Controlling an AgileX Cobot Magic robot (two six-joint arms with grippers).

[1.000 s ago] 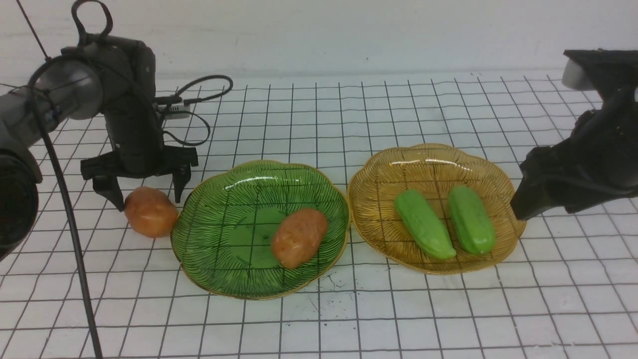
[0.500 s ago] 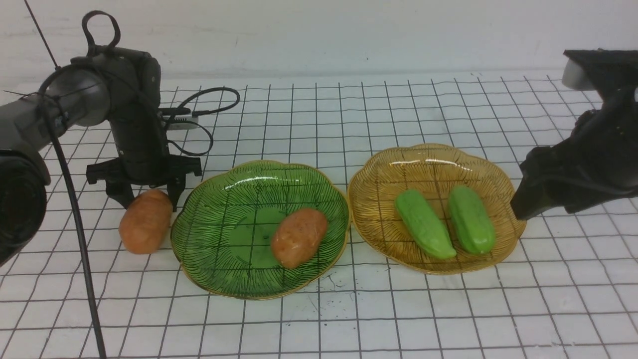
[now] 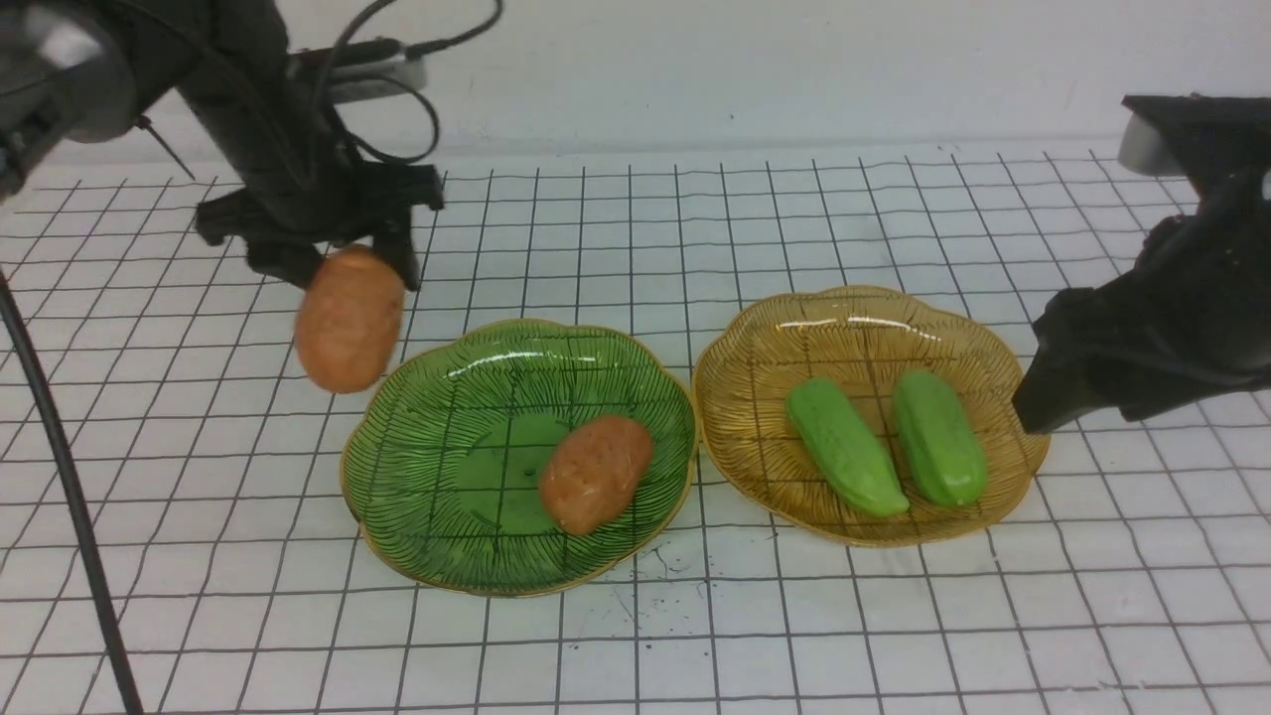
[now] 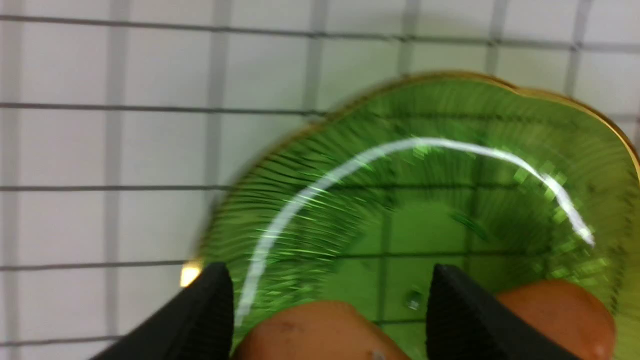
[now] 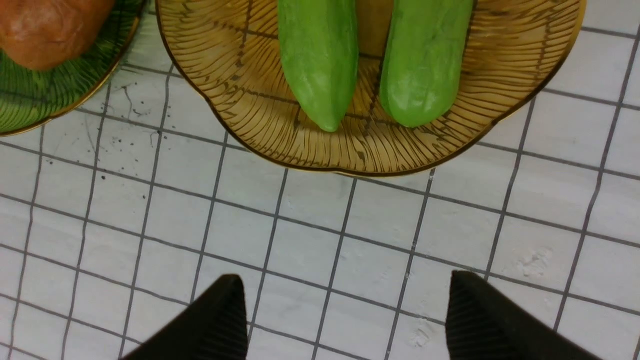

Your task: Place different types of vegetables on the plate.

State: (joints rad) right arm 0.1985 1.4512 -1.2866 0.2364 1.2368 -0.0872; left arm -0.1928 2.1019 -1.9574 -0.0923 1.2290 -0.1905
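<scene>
My left gripper (image 3: 338,268) is shut on an orange-brown potato (image 3: 350,320) and holds it in the air, just left of the green plate (image 3: 437,536). The held potato (image 4: 320,332) shows between the fingers in the left wrist view, above the green plate (image 4: 450,150). A second potato (image 3: 596,473) lies in the green plate; it also shows in the left wrist view (image 4: 560,315). Two green cucumbers (image 3: 844,445) (image 3: 938,437) lie side by side in the amber plate (image 3: 755,397). My right gripper (image 5: 345,305) is open and empty over the table, near the amber plate (image 5: 240,100).
The white table has a black grid. A black cable (image 3: 70,497) hangs down at the left. A small grey box with cables (image 3: 372,70) rides on the left arm. The two plates nearly touch in the middle.
My left gripper closed on the potato beside the green plate and lifted it off the table, up and slightly right. The right arm has not moved.
</scene>
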